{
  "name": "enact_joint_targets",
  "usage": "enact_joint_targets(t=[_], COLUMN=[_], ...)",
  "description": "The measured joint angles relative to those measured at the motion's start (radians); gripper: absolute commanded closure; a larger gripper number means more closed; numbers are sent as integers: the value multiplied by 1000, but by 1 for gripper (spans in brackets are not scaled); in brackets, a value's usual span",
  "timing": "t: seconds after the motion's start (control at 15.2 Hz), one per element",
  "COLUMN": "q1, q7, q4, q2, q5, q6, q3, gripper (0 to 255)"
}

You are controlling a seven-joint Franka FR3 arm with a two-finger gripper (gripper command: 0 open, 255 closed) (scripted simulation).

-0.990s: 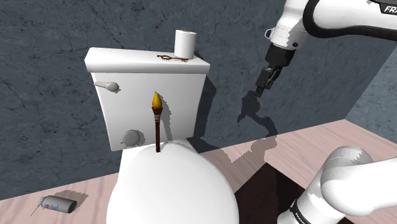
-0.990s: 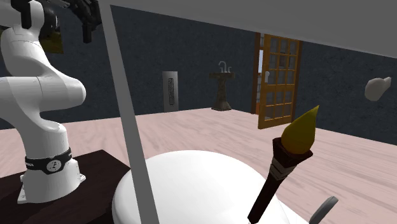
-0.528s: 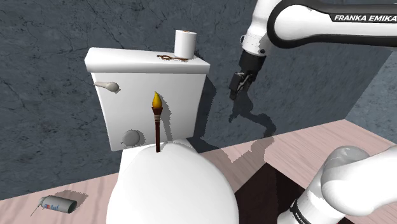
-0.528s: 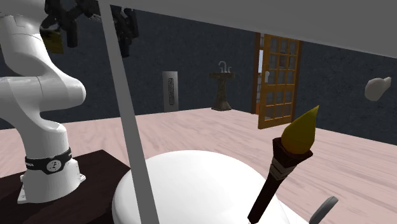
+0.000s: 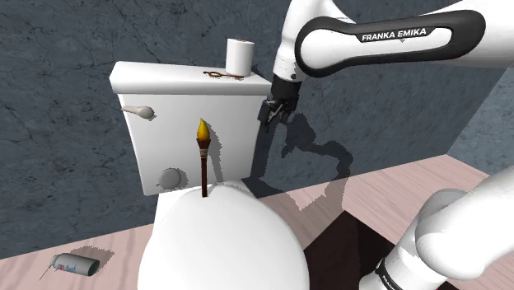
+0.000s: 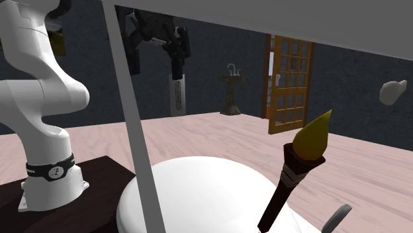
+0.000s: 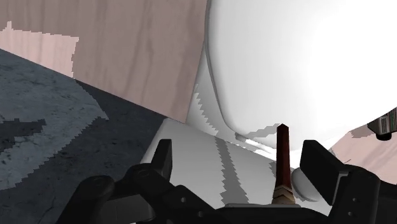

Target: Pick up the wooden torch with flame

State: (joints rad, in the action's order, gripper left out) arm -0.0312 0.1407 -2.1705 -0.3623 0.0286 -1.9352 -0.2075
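— What sort of room was it?
— A bathroom, with a grey stone wall (image 5: 49, 99) and a plank floor (image 5: 395, 185). Nearest was the white toilet lid (image 5: 222, 239). At its twelve o'clock edge the torch (image 5: 203, 161) stood upright against the tank (image 5: 165, 78).
— And the fingers (image 7: 162, 159)?
— Spread and empty, at two o'clock of the flame (image 5: 202, 129). The torch looked light and stiff, so I'd pinch the dark shaft (image 5: 203, 180).

The torch (image 6: 291, 173) stands tilted at the lower right, with a dark handle below and a yellow flame on top. Its base meets the white toilet lid (image 6: 198, 192). The white arm (image 6: 40, 86) rises from the dark stand (image 6: 99, 173) at the left. The black gripper (image 6: 157, 63) hangs at the upper left, fingers apart and pointing down, well apart from the torch. A pedestal sink (image 6: 231, 93) and a wooden lattice door (image 6: 288, 86) stand at the far wall.
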Motion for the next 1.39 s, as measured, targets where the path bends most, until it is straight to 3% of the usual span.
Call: enact_joint_targets(t=[0.59, 1.12, 1.39], q1=[-9, -63, -78], q7=[150, 260, 283], q4=[233, 558, 589], q2=[338, 658, 714], q5=[82, 188, 208], q6=[-107, -95, -120], q3=[-75, -91, -88], gripper=[0, 0, 0])
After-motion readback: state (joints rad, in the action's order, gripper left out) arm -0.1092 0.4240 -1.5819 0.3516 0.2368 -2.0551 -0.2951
